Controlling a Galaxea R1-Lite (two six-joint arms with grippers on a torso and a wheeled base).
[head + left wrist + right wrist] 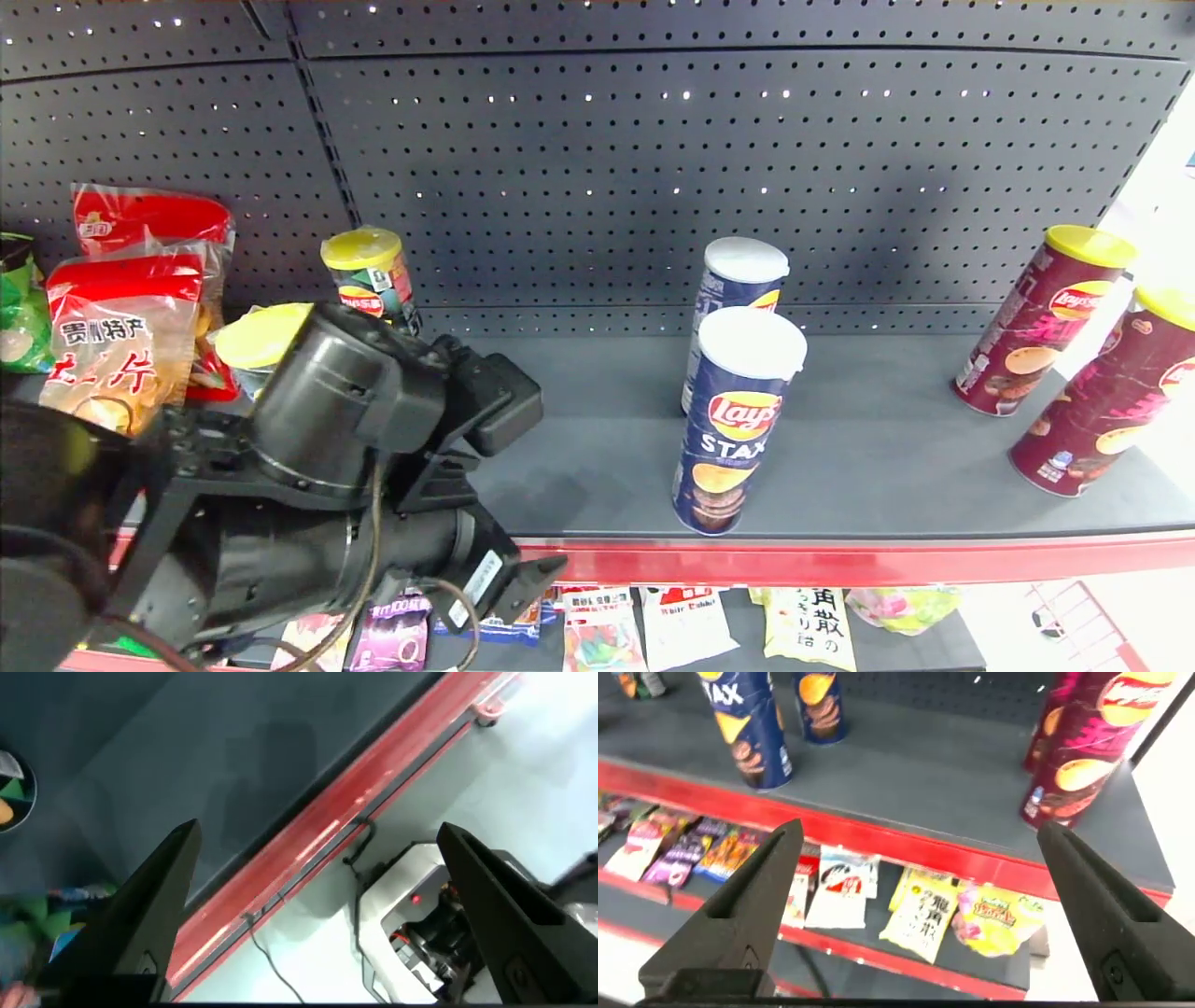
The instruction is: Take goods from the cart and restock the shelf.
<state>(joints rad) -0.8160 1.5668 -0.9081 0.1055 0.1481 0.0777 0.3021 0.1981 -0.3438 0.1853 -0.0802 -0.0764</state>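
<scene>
The left gripper [318, 829] and the right gripper [920, 829] both have fingers spread apart, and two blue chip cans [738, 420] with white lids stand on the grey shelf [887, 467], well apart from two dark red cans [1041, 322].

Blue chip cans [738, 420] upright on grey shelf [887, 448], maroon cans [1041, 322] at right

The left arm [308, 467] is moving at the shelf's front edge on the robot's left side, kinda folded up, with the chunky black wrist [345, 392] riding on top. The left end effector [318, 829] is spread wide, fingers [154, 905] splayed with nothing between them. Same deal for the right end effector [920, 829]: wide apart and empty, with its two dark fingers [1102, 905] pointing forward.
</scene>
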